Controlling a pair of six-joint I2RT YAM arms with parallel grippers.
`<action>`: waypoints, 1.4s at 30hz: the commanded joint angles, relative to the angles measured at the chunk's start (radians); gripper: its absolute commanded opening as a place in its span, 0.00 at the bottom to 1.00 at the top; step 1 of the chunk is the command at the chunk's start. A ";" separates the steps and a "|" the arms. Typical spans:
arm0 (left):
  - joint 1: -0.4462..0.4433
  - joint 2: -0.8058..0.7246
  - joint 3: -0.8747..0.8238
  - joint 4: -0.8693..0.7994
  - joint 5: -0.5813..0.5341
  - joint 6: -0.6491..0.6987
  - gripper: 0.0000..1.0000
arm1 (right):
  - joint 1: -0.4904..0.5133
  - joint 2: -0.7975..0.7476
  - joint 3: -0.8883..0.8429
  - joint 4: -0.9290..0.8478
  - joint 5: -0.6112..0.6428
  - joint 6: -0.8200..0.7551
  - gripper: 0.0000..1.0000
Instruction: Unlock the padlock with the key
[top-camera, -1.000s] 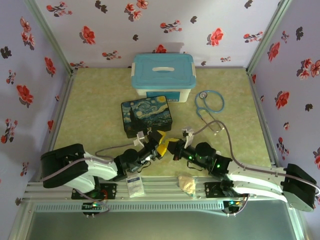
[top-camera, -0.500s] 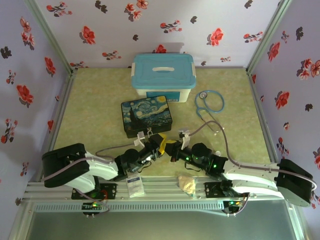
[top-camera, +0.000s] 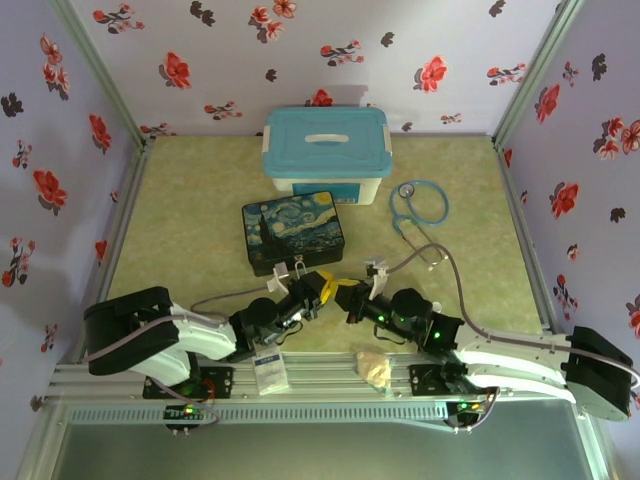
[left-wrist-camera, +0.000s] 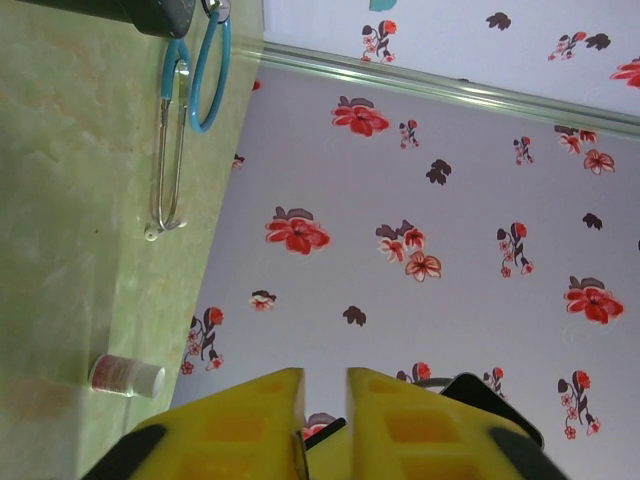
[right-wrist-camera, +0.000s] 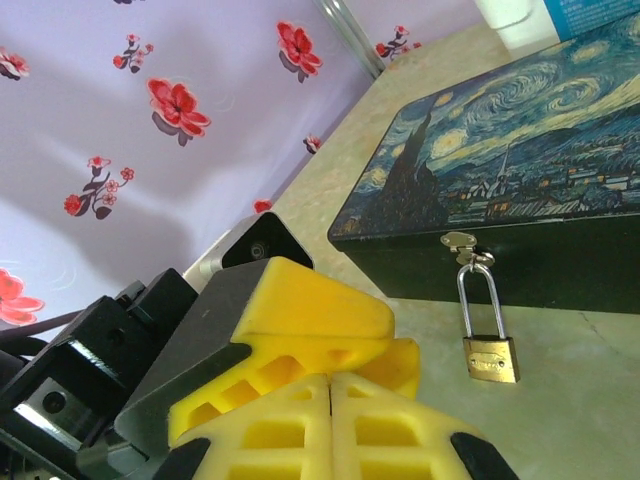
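The brass padlock (right-wrist-camera: 490, 358) hangs by its silver shackle from the clasp on the front of the starry-night box (right-wrist-camera: 500, 150) (top-camera: 293, 232). My left gripper (top-camera: 331, 283) (left-wrist-camera: 325, 378) and right gripper (top-camera: 345, 288) (right-wrist-camera: 330, 380) meet tip to tip just in front of the box. The left jaws stand a narrow gap apart, and a thin dark sliver, which I take for the key (left-wrist-camera: 297, 452), lies against one inner face. The right fingers (right-wrist-camera: 390, 420) are pressed flat together, touching the left gripper's yellow fingers (right-wrist-camera: 300, 300). Nothing shows between the right fingers.
A white bin with a teal lid (top-camera: 325, 150) stands behind the box. A blue stethoscope (top-camera: 420, 205) (left-wrist-camera: 185, 110) lies at the right. A small white cylinder (left-wrist-camera: 125, 375) lies on the mat. A white card (top-camera: 270, 372) and a beige lump (top-camera: 375, 368) rest on the front rail.
The right gripper pushed in toward the left gripper, then drew back slightly to the right. The left arm has barely moved. The padlock still hangs on the box.
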 joint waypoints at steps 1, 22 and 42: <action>-0.001 0.011 0.010 0.028 -0.020 0.016 0.15 | 0.007 -0.028 -0.017 -0.015 0.035 0.002 0.00; 0.031 -0.065 0.069 -0.096 0.037 0.411 0.00 | -0.014 -0.326 -0.148 -0.002 0.060 0.201 0.78; 0.052 -0.356 0.374 -0.713 0.320 0.931 0.00 | -0.046 -0.371 -0.117 0.252 -0.232 0.203 0.69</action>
